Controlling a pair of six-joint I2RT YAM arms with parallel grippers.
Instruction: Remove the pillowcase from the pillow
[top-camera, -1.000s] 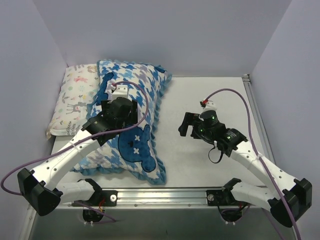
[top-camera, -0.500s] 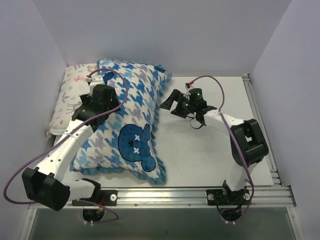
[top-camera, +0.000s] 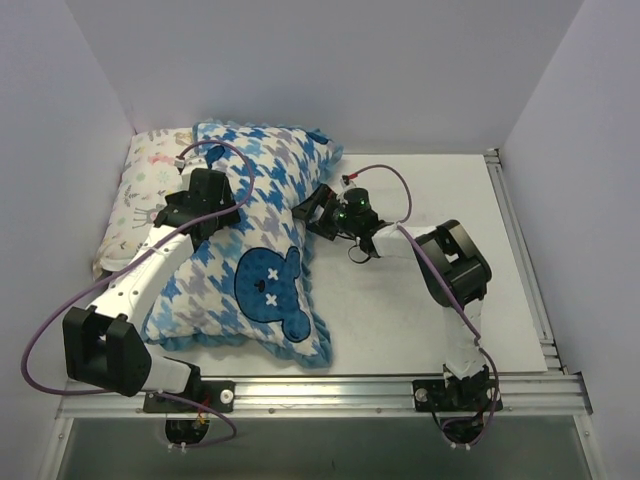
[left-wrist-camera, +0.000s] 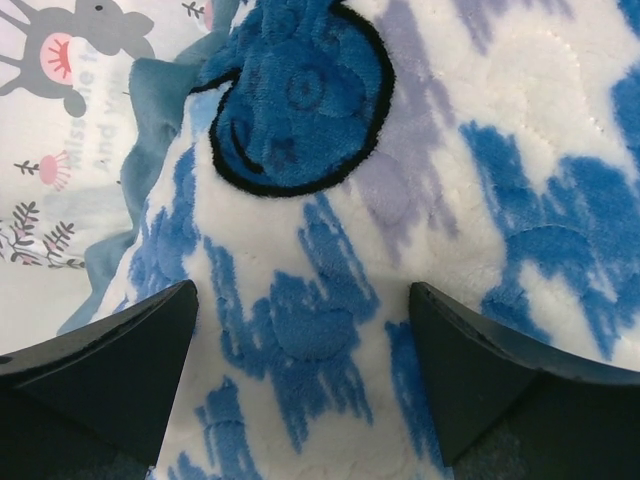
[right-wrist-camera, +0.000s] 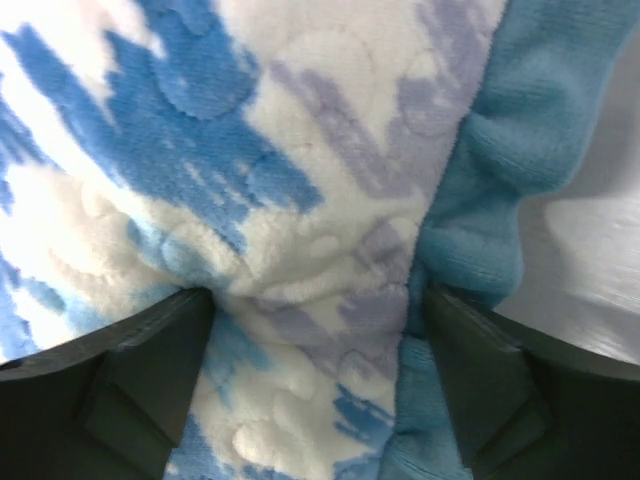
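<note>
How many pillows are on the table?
2. One inside the blue-and-white houndstooth fabric pillowcase, centre-left, itself hidden; the smaller pastel animal-print pillow lies at far left, partly covered.

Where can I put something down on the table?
Bare table lies between the pillowcase frill, the right arm and the front rail, and again in the far right corner. The left side is crowded: animal-print pillow, pillowcase, left arm.
</note>
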